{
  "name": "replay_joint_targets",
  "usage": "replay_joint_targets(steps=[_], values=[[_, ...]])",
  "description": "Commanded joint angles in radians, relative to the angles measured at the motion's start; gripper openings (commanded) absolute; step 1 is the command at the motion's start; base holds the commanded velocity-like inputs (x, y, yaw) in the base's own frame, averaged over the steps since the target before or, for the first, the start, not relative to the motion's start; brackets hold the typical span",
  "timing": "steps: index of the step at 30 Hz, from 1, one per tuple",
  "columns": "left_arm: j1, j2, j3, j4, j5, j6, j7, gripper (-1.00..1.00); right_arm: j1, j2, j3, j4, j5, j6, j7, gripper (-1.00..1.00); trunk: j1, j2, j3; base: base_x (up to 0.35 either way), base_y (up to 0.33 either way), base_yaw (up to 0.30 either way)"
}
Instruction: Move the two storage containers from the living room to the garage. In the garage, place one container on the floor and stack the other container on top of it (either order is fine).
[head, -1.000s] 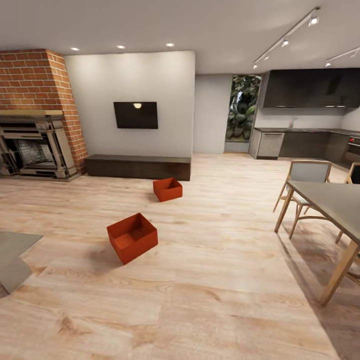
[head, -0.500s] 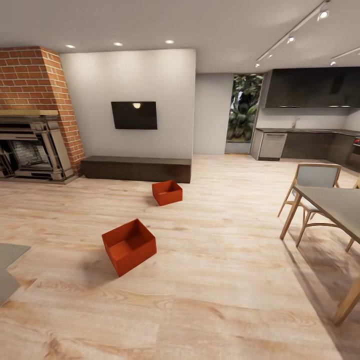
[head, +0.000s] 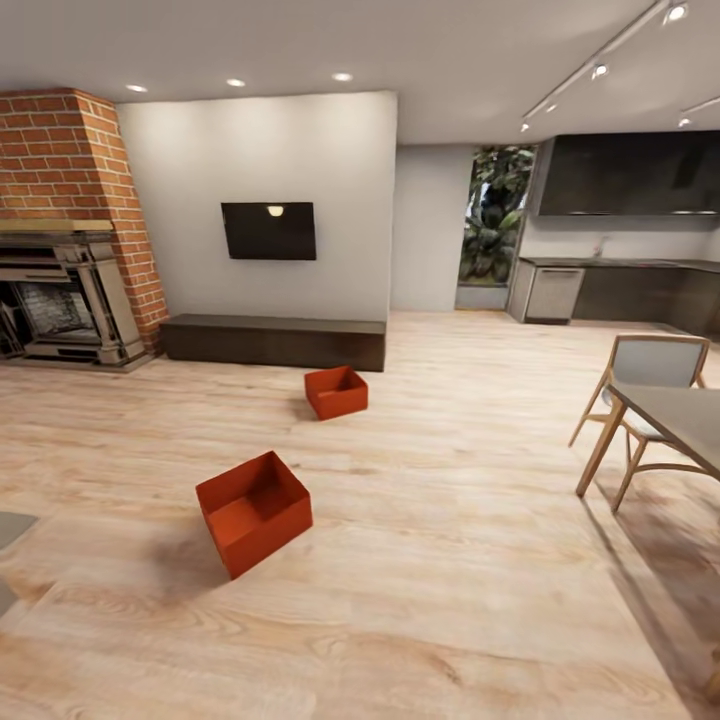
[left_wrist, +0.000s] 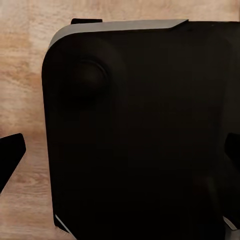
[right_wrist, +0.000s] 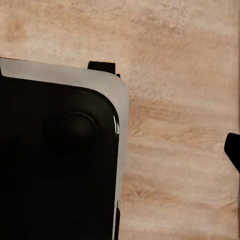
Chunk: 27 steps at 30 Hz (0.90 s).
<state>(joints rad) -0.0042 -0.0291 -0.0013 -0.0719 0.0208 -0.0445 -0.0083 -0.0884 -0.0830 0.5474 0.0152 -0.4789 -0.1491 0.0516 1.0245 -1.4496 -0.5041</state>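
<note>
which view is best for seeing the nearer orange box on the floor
The head view: the nearer storage container sits whole on the wood floor, open top up, with the farther storage container beyond it. The two wrist views look down at dark robot bodywork and wood planks, so they give nothing on the box.

Head view across living room; wrist views close over wood floor (right_wrist: 180, 150).

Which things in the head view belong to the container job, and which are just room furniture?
Job:
- near storage container
- far storage container
- living room wood floor they sit on, apart from each other

Bystanders:
- brick fireplace
- wall TV
- low dark cabinet
- dining table
- chair
- kitchen counter
</note>
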Motion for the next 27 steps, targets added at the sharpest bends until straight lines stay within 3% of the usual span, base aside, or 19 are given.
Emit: replay_joint_targets(steps=[1, 21, 27], values=[[0.000, 0.000, 0.000, 0.000, 0.002, -0.003, -0.001, 1.00, -0.001, 0.000, 0.007, 0.002, -0.010, -0.004, 0.005, 1.00, 0.001, 0.000, -0.001, 0.321, 0.000, 0.220], [0.000, 0.000, 0.000, 0.000, 0.002, -0.003, -0.001, 1.00, -0.001, 0.000, 0.008, 0.002, -0.010, -0.004, 0.006, 1.00, 0.001, 0.000, -0.001, 0.321, 0.000, 0.265], [0.000, 0.000, 0.000, 0.000, 0.002, -0.003, -0.001, 1.00, -0.001, -0.001, 0.008, 0.002, -0.010, -0.004, 0.005, 1.00, 0.001, 0.000, -0.001, 0.321, 0.000, 0.090]])
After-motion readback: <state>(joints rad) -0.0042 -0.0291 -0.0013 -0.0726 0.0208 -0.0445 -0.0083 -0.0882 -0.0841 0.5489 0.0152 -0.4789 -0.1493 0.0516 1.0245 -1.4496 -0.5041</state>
